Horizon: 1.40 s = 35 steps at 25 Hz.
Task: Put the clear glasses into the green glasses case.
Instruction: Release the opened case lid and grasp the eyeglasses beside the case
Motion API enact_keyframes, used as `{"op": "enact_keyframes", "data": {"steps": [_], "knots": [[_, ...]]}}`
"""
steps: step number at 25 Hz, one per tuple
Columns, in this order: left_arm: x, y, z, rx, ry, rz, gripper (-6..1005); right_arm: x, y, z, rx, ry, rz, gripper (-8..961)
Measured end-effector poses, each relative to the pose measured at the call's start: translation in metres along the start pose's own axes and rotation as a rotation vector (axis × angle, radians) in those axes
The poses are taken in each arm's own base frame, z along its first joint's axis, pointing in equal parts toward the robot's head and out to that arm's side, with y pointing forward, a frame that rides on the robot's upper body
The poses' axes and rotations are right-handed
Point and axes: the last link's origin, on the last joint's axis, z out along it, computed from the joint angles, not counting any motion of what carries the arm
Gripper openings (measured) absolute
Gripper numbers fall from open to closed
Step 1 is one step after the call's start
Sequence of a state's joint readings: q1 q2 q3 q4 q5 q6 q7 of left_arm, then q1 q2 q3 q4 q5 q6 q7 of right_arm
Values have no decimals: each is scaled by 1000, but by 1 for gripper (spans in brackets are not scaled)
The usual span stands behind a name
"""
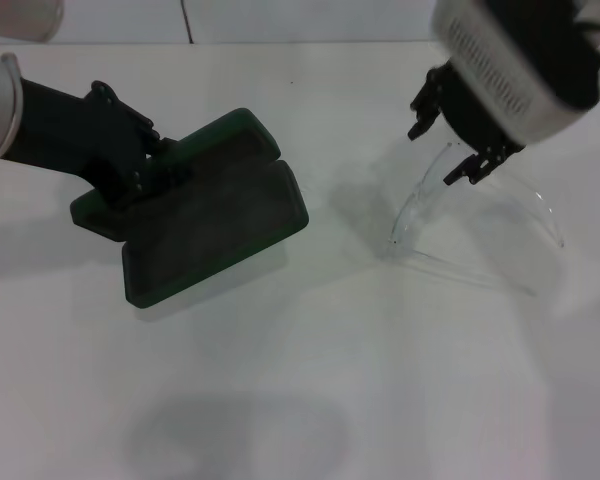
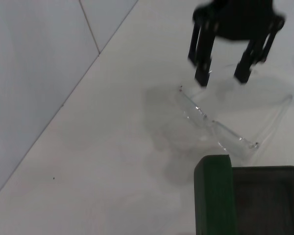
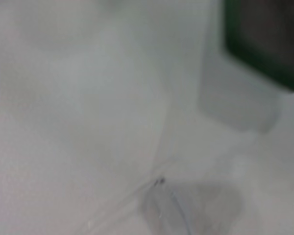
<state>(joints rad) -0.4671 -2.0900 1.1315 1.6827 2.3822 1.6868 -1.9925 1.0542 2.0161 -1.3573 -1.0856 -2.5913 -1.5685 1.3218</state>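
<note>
Glasses: the clear glasses (image 1: pixel 475 225) are lying on the white table (image 1: pixel 310 400) in the right half of the head view, arms unfolded, apart from the case; in the left wrist view (image 2: pixel 220 127) they are showing at centre right, just above the case's edge.

Case: the green glasses case (image 1: pixel 215 215) is being held open above the table at centre left of the head view, both halves splayed out, dark lining facing up; in the left wrist view (image 2: pixel 213 196) one corner is filling the lower right, and in the right wrist view (image 3: pixel 264 39) it is showing blurred at the upper right.

Right gripper: the right gripper (image 1: pixel 450 140) is hanging at upper right of the head view, directly over the glasses' upper end, fingers spread apart and gripping nothing; the left wrist view (image 2: pixel 224 76) is showing its two dark fingers above the frame.

Left gripper: the left gripper (image 1: pixel 145 170) is reaching in from the upper left of the head view, its tip lying against the case's far half; its fingers are clamping it.
</note>
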Motion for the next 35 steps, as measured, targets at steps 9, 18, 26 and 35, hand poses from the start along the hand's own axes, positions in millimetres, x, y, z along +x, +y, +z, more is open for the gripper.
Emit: {"op": "enact_keyframes", "data": {"steps": [9,18,26,35], "knots": [[1,1,1,-2,12,0,192,-8,-6,48,-27,108,-161,580],[3,-1,2,2,18,10,192,-13,-6,57,-57,78,-165,579],[-1,-2,6,-6,15,6,192,-11,-1,63,-83,90,-157,578],[-3,-3,9,-6,15,6,192,-8,1,72,-91,78,-130,571]]}}
